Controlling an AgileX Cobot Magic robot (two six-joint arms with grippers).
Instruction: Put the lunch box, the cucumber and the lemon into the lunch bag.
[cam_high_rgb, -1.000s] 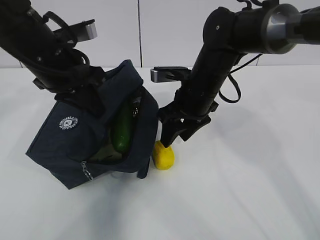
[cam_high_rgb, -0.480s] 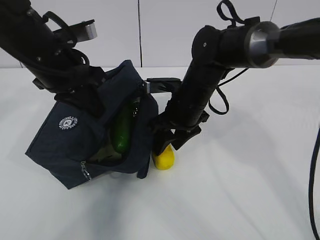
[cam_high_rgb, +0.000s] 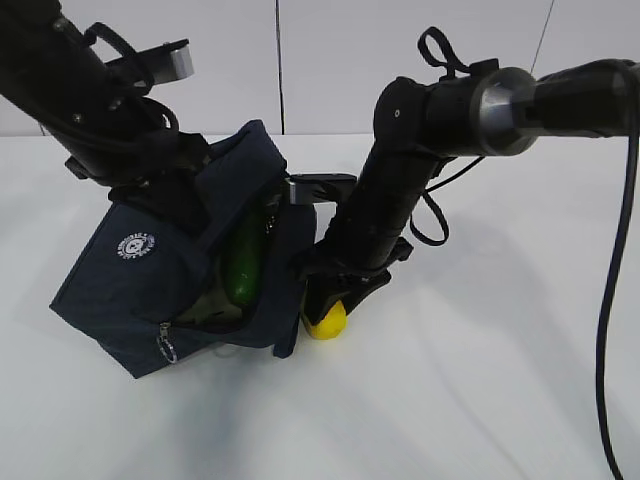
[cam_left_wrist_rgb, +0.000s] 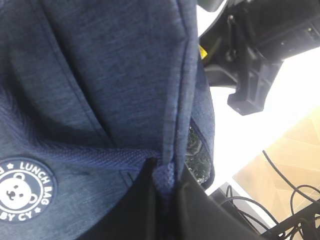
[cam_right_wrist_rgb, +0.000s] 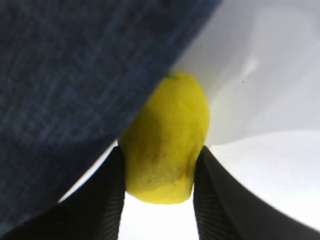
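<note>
matt woven cloth lunch bag (cam_high_rgb: 130, 290)

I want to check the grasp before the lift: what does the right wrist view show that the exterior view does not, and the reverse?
Only the right wrist view shows both fingers pressed against the sides of the lemon. Only the exterior view shows the cucumber inside the open lunch bag and the left gripper at the flap. Both show the lemon right beside the bag's navy fabric, with the right gripper on it.
</note>
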